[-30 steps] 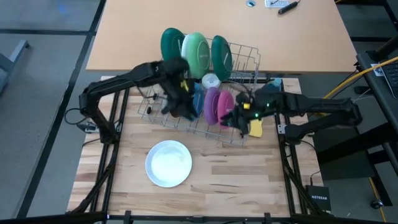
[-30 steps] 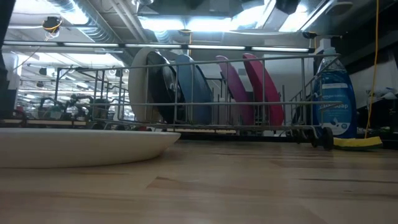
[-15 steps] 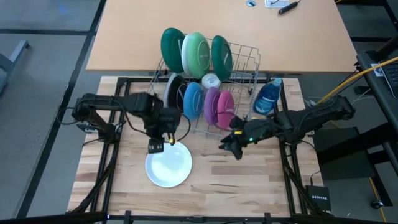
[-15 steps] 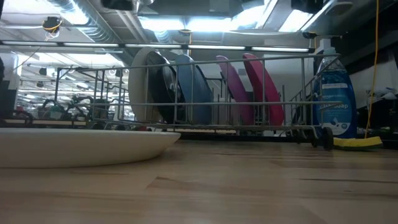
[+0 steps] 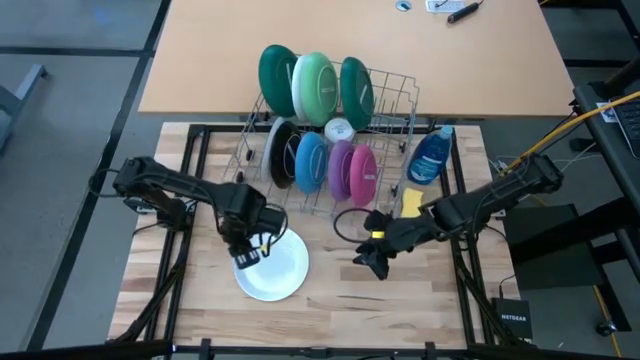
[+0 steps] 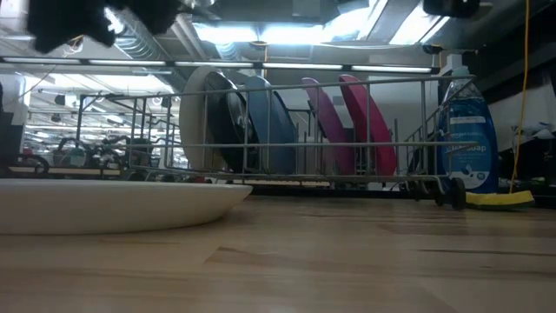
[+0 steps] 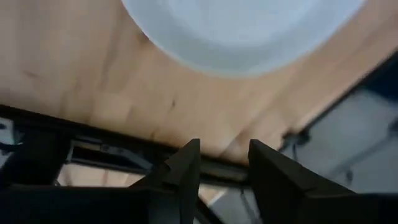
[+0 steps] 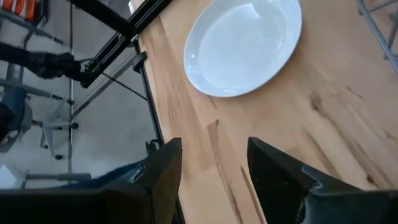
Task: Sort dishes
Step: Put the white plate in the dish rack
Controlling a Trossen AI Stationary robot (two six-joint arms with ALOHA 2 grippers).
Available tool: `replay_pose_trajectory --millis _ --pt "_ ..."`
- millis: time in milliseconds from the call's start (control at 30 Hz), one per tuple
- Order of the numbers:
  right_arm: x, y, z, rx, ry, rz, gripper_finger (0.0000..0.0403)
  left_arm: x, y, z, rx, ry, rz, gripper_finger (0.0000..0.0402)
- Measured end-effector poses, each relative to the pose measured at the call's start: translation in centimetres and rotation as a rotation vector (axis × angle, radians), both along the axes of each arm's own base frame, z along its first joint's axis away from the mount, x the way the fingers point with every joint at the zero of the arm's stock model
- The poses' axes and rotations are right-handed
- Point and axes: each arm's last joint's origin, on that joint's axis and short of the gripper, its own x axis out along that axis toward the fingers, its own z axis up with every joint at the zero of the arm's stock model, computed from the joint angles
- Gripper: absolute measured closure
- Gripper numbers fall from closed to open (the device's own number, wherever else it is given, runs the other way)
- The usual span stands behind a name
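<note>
White plate near the table's front edge, open-fingered left gripper above its rim, nothing held.

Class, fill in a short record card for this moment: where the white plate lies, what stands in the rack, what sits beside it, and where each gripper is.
white plate: flat on the wooden table, in front of the rack
dish rack: green dishes at back; black-and-white, blue, purple, pink in front
soap bottle: right of rack
sponge: by bottle
left gripper: over plate's left rim, empty
right gripper: above table right of plate, open
</note>
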Motion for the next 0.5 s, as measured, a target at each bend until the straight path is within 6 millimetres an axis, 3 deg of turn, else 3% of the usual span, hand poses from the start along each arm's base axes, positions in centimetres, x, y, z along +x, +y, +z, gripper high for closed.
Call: replay_pose_trajectory --millis 267,500 --pt "-1.3 2.3 0.1 0.041 -0.01 -0.111 0.0217 -1.5 -0.2 -4.9 -0.112 0.069 -0.157 0.0306" --pt "-2.3 4.2 -0.1 0.128 -0.023 -0.256 0.0217 -2.2 1.2 -9.6 -0.117 0.035 -0.099 0.0347"
